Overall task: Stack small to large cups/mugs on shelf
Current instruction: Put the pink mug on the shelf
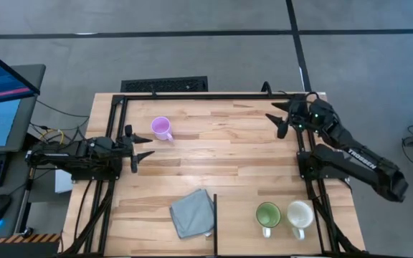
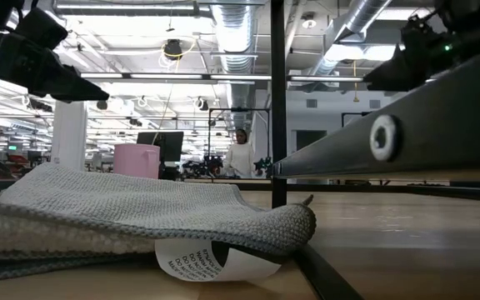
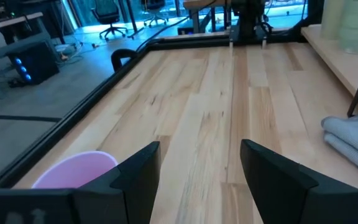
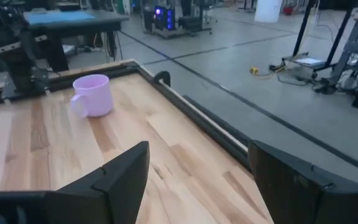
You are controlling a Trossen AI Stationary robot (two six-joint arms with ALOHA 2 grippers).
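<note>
The lilac-purple mug (image 1: 161, 128) stands upright on the table's far left part, handle toward the right; it also shows in the right wrist view (image 4: 92, 95), the low view (image 2: 136, 160) and at the edge of the left wrist view (image 3: 76, 170). The green mug (image 1: 267, 215) and the cream-white mug (image 1: 300, 215) stand side by side at the near right, on a shelf board. My left gripper (image 1: 140, 150) hovers open just near-left of the purple mug. My right gripper (image 1: 279, 118) is open above the far right of the table.
A grey folded cloth (image 1: 192, 212) lies near the table's near edge, over a paper label (image 2: 198, 258). A black shelf post (image 2: 278, 100) and black frame rails (image 1: 214, 94) border the table. Bare wood (image 1: 228, 154) lies between the arms. A person (image 2: 241, 155) stands far off in the room.
</note>
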